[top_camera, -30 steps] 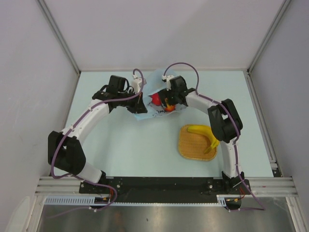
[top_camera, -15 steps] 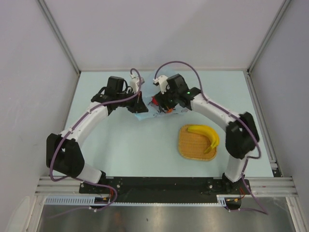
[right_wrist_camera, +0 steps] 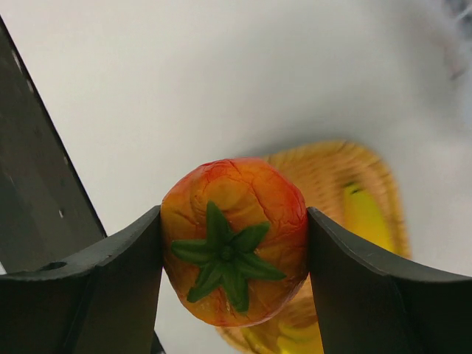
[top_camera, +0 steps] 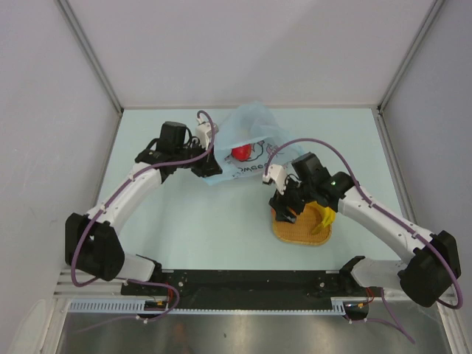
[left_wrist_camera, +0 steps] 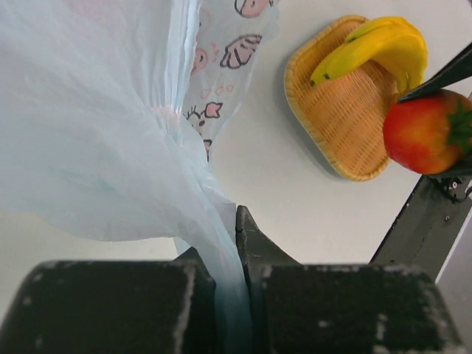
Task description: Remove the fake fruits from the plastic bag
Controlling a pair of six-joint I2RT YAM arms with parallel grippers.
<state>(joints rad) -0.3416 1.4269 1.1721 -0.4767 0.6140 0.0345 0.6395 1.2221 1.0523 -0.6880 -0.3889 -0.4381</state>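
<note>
Right jaws pinch red-orange fruit (right_wrist_camera: 232, 240), hovering over woven mat (top_camera: 295, 232) left edge; banana (left_wrist_camera: 376, 48) just right. Left jaws clamp plastic bag (left_wrist_camera: 96, 133) edge, far-left.

White rounded links of the left arm (top_camera: 125, 193) and right arm (top_camera: 380, 219) alternating with bulky black joint housings, thin purple cables (top_camera: 318, 142) trailing along both, a small green light (top_camera: 333, 179) glowing on the right arm, matte black fingers (left_wrist_camera: 110, 306) showing pale speckling
</note>
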